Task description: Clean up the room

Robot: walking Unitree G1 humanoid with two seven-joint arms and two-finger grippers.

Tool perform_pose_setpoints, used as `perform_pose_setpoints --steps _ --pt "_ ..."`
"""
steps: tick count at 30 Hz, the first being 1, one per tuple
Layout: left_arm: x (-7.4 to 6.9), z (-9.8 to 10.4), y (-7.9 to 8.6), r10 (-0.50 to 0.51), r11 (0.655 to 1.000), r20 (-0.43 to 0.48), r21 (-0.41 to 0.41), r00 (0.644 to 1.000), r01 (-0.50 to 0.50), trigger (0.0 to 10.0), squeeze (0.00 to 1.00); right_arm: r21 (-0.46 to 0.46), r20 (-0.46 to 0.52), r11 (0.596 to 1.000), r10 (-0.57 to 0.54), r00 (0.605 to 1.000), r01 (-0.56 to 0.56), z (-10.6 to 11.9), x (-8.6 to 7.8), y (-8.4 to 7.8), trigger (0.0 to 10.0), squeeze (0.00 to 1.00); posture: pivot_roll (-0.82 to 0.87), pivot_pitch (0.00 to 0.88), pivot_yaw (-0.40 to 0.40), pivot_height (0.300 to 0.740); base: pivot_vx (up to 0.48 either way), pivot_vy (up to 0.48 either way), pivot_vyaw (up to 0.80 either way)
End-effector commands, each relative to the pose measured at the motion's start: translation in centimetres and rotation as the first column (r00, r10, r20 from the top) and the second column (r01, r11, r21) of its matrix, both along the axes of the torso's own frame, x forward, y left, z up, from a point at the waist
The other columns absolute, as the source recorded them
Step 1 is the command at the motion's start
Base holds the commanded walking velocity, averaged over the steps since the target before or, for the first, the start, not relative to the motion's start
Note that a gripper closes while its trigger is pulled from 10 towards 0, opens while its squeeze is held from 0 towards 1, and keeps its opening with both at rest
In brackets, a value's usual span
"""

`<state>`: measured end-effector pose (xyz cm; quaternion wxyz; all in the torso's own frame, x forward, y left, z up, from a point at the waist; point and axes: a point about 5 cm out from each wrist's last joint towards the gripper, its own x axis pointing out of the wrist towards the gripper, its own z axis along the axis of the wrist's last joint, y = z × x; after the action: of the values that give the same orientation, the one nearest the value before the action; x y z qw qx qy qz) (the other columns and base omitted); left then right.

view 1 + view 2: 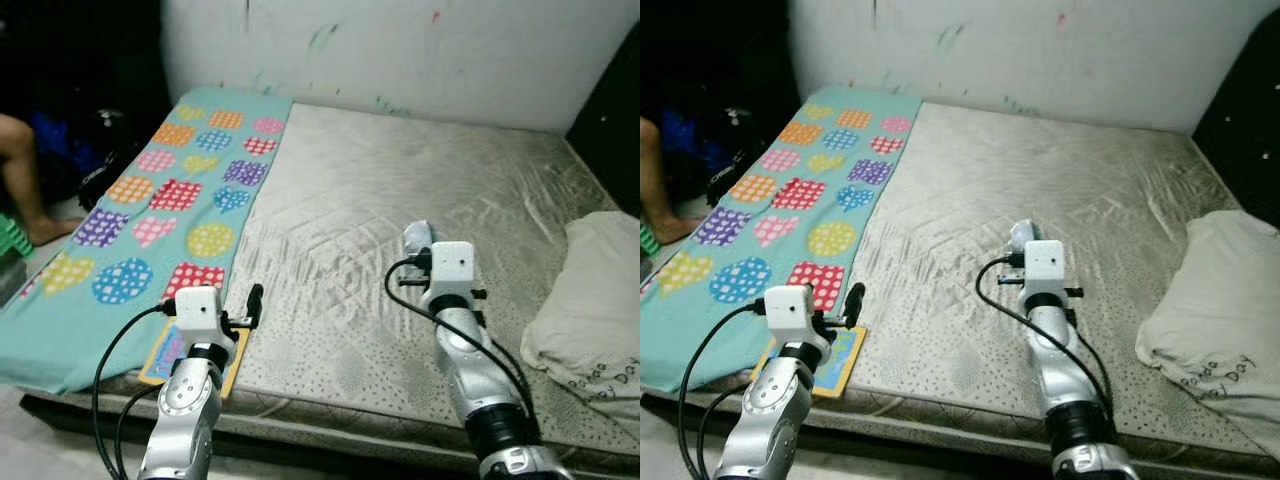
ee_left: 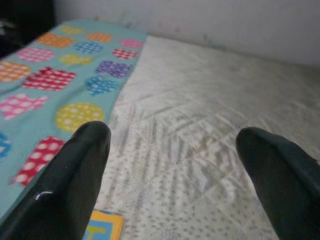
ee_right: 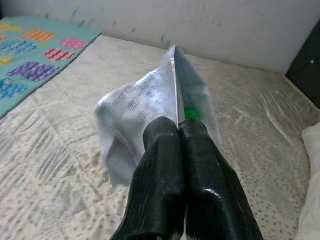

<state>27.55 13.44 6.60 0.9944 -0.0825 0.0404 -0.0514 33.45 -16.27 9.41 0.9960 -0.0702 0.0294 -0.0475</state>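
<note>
A bare grey quilted mattress [image 1: 400,230] is lying against a scuffed white wall [image 1: 400,50] and taking up most of the room. A teal sheet with dotted patches [image 1: 150,220] is covering its left strip. A picture book [image 1: 190,362] is sitting at the mattress's near edge, just beside the sheet. A pale pillow [image 1: 590,300] is resting at the right edge.

Right gripper [image 3: 177,131]: fingers are clamping a silvery plastic wrapper [image 3: 145,105], holding it up over mid-mattress.

Left gripper [image 2: 170,145]: fingers are spread wide, gripping nothing, hovering near the book.

A person's bare leg [image 1: 25,175] is showing at far left.
</note>
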Motion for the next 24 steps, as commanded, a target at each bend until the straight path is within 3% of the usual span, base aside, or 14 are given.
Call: perform_pose_setpoints --steps 1,24 --pt "-0.17 -0.28 0.17 -0.005 1.000 -0.015 0.011 1.000 0.005 10.0 0.00 0.010 -0.025 1.000 0.004 1.000 -0.004 -0.44 -0.10 0.22 10.0 0.00 -0.07 0.000 -0.017 0.740 0.000 0.480 0.00" --pt "-0.25 -0.11 0.02 -0.014 1.000 0.008 -0.006 1.000 0.014 10.0 0.00 -0.003 -0.041 1.000 0.027 0.999 -0.027 -0.71 -0.09 0.51 10.0 0.00 -0.07 0.000 -0.024 0.740 0.000 0.451 0.00"
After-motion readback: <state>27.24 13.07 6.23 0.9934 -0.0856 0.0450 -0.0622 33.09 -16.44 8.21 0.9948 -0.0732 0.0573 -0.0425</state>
